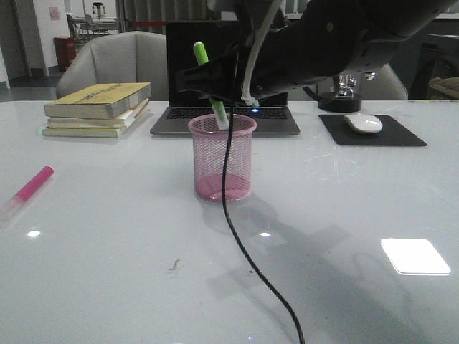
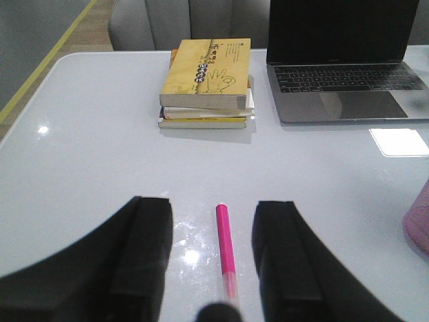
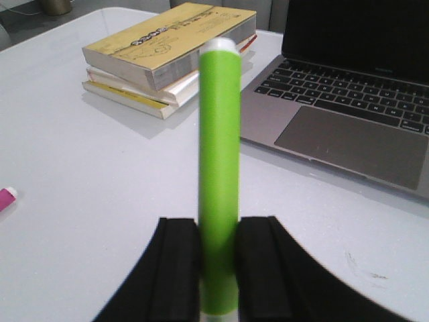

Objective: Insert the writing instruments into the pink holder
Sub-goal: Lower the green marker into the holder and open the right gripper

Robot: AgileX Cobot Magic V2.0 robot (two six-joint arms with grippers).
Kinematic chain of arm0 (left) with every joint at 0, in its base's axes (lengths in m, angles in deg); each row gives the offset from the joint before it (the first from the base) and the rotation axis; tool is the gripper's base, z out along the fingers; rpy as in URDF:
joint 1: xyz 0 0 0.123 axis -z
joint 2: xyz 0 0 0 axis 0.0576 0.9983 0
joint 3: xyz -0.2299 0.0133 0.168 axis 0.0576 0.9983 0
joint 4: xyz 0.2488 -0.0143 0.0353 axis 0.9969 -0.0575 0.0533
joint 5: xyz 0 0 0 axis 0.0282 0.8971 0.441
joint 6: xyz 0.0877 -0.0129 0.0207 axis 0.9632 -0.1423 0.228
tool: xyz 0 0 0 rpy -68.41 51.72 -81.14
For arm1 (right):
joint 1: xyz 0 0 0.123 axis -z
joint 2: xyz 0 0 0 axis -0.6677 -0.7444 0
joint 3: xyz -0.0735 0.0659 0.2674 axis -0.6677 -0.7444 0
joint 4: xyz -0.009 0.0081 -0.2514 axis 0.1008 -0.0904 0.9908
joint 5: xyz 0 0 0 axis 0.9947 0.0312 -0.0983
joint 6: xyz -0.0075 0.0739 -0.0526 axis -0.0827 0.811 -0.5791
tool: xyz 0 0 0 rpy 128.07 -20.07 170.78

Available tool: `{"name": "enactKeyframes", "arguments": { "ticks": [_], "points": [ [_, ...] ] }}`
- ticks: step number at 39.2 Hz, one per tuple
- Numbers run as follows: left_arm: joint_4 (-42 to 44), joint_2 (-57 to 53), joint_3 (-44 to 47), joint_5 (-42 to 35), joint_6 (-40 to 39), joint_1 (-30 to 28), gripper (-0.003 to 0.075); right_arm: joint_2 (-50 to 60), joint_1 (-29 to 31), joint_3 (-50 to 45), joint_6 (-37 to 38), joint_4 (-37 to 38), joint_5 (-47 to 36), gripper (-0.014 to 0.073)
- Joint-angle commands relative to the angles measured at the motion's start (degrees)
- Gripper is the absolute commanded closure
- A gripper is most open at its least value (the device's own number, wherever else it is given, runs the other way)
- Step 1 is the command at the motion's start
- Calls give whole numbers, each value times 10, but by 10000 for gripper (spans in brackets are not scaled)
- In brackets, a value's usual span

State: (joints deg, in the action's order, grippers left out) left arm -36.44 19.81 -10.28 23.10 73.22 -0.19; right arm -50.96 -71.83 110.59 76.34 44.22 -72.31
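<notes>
One gripper [image 3: 218, 268], rt, clamps green marker [image 3: 219, 168]; cap end hidden in pink holder [image 1: 221, 159].

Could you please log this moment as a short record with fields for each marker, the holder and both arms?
green marker: clamped by right fingers, tilted, lower end inside the cup's mouth
pink marker: lying on the table, front left, untouched
pink holder: upright before the laptop
left gripper: open, hovering astride the pink marker
right gripper: shut on the green marker
markers fully in holder: none yet
</notes>
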Motion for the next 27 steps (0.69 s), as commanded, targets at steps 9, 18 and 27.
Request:
{"name": "enactKeyframes", "arguments": {
  "ticks": [9,18,27],
  "points": [
    [-5,-3,-21,-50,-2,-1,371,33,-2,13,-3,16,-2,382],
    [-4,-3,-21,-50,-2,-1,371,32,-2,13,-3,24,15,218],
    [-4,-3,-21,-50,-2,-1,371,33,-2,13,-3,24,9,220]
  ]
}}
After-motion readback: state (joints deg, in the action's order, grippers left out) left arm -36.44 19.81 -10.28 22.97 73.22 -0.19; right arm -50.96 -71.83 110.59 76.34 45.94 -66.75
